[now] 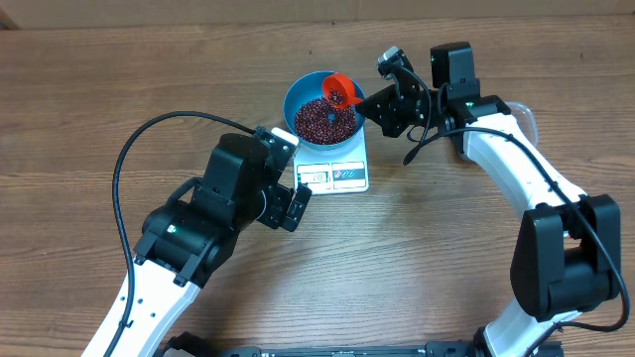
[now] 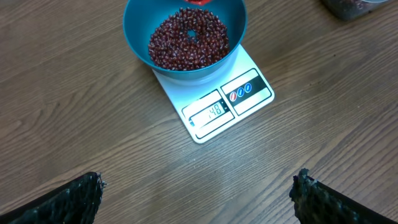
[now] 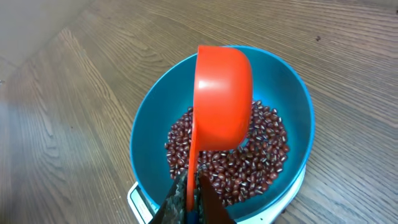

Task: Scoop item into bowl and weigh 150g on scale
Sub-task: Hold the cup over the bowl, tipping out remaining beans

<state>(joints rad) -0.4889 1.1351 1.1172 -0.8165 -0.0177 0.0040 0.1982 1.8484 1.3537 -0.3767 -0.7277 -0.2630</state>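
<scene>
Scale [image 2: 217, 99], white, toward the far edge of the tabletop, mid-width; display reads 148; the panel beside it bears round blue and red symbols, lettering too small to read. Bowl [image 2: 137, 31], blue, stands on the scale and holds the beans [image 2: 186, 40]. Right claw [image 3: 186, 199] clamped tight on the handle of an orange-red scoop [image 3: 222, 99], cup tipped over the beans; contact unclear. Left claw [image 2: 196, 193] spread wide, empty, near the scale's front. Clear tub [image 2: 348, 6] cut off, contents dim
</scene>
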